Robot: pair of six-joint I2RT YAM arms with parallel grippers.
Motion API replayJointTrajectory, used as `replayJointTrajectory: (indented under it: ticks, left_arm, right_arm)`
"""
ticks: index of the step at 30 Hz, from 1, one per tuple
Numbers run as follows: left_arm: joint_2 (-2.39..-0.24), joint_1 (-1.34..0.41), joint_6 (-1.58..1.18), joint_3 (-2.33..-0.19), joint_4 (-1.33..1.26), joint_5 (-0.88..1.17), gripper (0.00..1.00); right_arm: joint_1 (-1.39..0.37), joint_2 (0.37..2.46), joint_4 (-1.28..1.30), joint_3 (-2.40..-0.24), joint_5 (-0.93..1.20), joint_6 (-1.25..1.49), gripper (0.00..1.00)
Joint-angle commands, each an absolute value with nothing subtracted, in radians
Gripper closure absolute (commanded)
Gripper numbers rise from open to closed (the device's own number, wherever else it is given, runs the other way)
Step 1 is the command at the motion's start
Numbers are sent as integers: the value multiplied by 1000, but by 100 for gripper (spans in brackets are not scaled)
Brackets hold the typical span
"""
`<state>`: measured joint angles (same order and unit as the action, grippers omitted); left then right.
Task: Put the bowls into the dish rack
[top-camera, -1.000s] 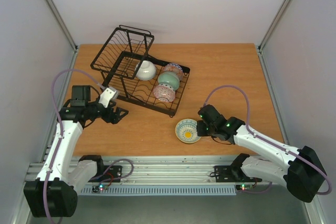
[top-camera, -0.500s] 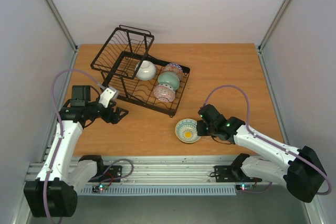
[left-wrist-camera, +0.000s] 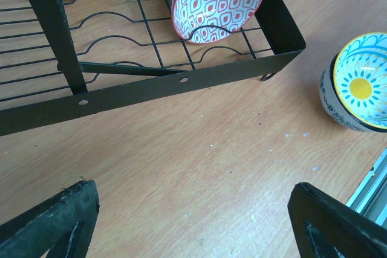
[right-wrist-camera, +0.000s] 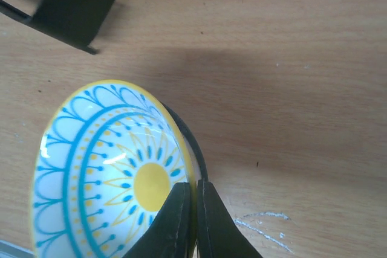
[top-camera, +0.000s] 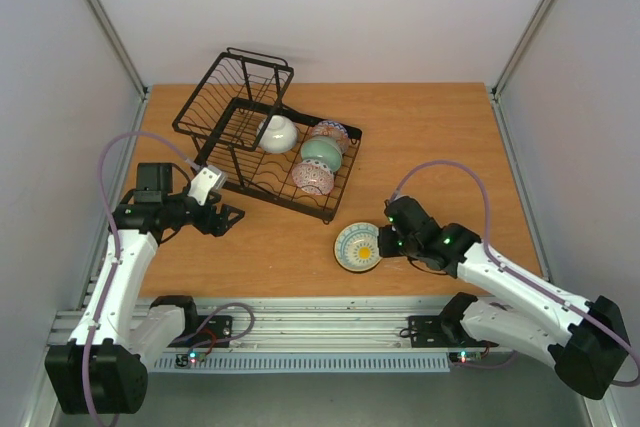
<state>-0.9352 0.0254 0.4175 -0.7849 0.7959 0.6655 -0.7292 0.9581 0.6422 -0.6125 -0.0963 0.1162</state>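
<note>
The blue-patterned bowl with a yellow centre (top-camera: 358, 247) is tilted up off the table in front of the rack; it also shows in the right wrist view (right-wrist-camera: 109, 173) and the left wrist view (left-wrist-camera: 360, 89). My right gripper (top-camera: 384, 244) is shut on its rim, one finger inside and one outside (right-wrist-camera: 195, 209). The black wire dish rack (top-camera: 262, 137) holds the cream-white bowl (top-camera: 278, 133), the sage green bowl (top-camera: 321, 154) and two red-and-white patterned bowls (top-camera: 312, 178) (top-camera: 331, 132). My left gripper (top-camera: 228, 217) is open and empty beside the rack's near-left corner.
The rack's taller basket section (top-camera: 240, 87) stands at the far left. The rack's front rim (left-wrist-camera: 181, 83) crosses the left wrist view just ahead of the open fingers. The metal rail (top-camera: 320, 319) runs along the table's near edge.
My right gripper has lifted and tilted the blue-patterned bowl, so its inside now faces more upward and left. The left arm has not moved.
</note>
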Motion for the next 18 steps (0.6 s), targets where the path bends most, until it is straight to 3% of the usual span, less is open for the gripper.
replayJointTrajectory:
  ticks: [1, 12, 18]
  left_arm:
    - [-934, 23, 420, -778, 774, 670, 13]
    - [-940, 24, 416, -779, 773, 670, 13]
    - [-948, 23, 417, -779, 771, 670, 13]
  right_arm:
    - [-725, 917, 720, -682, -151, 61, 99]
    - [-740, 913, 723, -828, -245, -126, 99]
    - [-836, 984, 709, -939, -332, -237, 99]
